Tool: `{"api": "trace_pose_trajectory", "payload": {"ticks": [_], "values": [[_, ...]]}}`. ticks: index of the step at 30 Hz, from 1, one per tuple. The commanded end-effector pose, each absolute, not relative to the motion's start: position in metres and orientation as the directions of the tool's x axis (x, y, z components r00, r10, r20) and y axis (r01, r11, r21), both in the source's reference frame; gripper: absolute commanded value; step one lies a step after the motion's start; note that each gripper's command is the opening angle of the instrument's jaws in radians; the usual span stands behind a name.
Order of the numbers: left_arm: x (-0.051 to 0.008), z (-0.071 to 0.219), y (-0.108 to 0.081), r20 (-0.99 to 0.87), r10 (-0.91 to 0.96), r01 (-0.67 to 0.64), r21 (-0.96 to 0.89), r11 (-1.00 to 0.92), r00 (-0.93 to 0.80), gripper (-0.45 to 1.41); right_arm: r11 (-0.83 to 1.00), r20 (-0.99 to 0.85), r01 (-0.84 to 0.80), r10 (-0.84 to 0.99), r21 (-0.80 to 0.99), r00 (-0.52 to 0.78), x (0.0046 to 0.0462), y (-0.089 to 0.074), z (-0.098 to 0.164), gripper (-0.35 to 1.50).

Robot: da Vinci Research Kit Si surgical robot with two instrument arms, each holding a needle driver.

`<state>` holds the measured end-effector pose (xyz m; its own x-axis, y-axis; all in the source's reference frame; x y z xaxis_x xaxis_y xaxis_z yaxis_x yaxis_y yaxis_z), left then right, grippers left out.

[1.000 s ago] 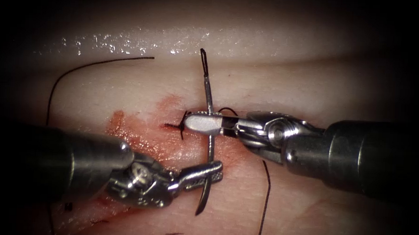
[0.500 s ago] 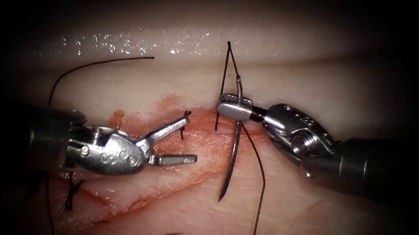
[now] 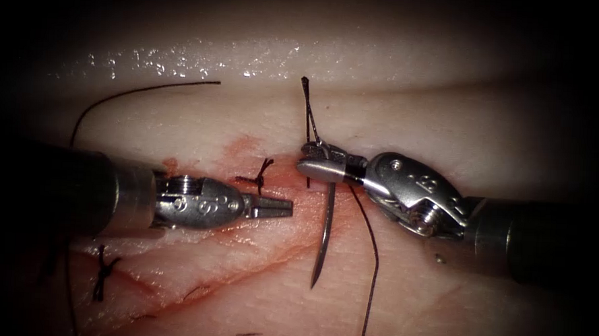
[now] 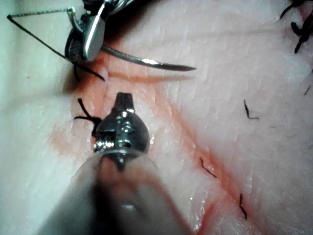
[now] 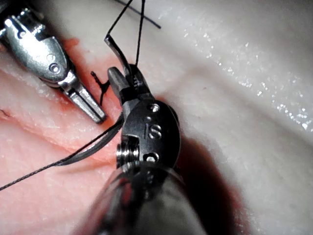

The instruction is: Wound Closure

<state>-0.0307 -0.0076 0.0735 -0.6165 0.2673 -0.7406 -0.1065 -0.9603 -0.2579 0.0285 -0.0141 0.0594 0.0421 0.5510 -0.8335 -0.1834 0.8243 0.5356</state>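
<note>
My right tool is shut on the curved needle close to its tail end. The needle hangs free of the tissue, its tip pointing down at the right of the tied stitch. From the tail the thread rises in a narrow loop and comes back down into the tissue beside the jaws. My left tool lies left of the needle, shut and holding nothing. The left wrist view has the needle beyond my left tool. The right wrist view has my right tool gripping the needle.
A long strand of thread trails from the right tool down toward the near edge. Red fluid stains the cut, which runs down to the left. A second knot sits at lower left, and a loose thread curves at upper left.
The left tool let go of the needle near its tip, drew back left with open jaws, then shut them. The right tool kept the needle and swung it slightly right.
</note>
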Motion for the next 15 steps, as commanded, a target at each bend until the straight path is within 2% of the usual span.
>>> {"api": "trace_pose_trajectory", "payload": {"ticks": [1,7,10,12,15], "values": [[-0.0314,0.0742,-0.0074,-0.740,0.264,-0.105,-0.256,-0.961,-0.618,-0.03,0.840,-0.848,-0.171,0.528,0.514,0.042,0.0293,-0.0137,0.0597,-0.35],[-0.0321,0.0750,-0.0056,-0.725,0.276,-0.134,-0.248,-0.959,-0.632,-0.01,0.859,-0.859,-0.093,0.509,0.503,0.058,0.0289,-0.0133,0.0595,-0.35],[-0.0322,0.0756,-0.0049,-0.716,0.290,-0.154,-0.250,-0.956,-0.635,-0.01,0.903,-0.902,-0.068,0.429,0.425,0.059,0.0289,-0.0133,0.0596,-0.35],[-0.0323,0.0761,-0.0044,-0.712,0.289,-0.160,-0.245,-0.956,-0.640,-0.03,0.950,-0.950,-0.040,0.312,0.310,0.030,0.0289,-0.0129,0.0597,-0.35],[-0.0323,0.0770,-0.0043,-0.683,0.308,-0.168,-0.265,-0.950,-0.662,-0.03,0.960,-0.960,-0.010,0.278,0.278,0.013,0.0290,-0.0126,0.0598,-0.35]]}}
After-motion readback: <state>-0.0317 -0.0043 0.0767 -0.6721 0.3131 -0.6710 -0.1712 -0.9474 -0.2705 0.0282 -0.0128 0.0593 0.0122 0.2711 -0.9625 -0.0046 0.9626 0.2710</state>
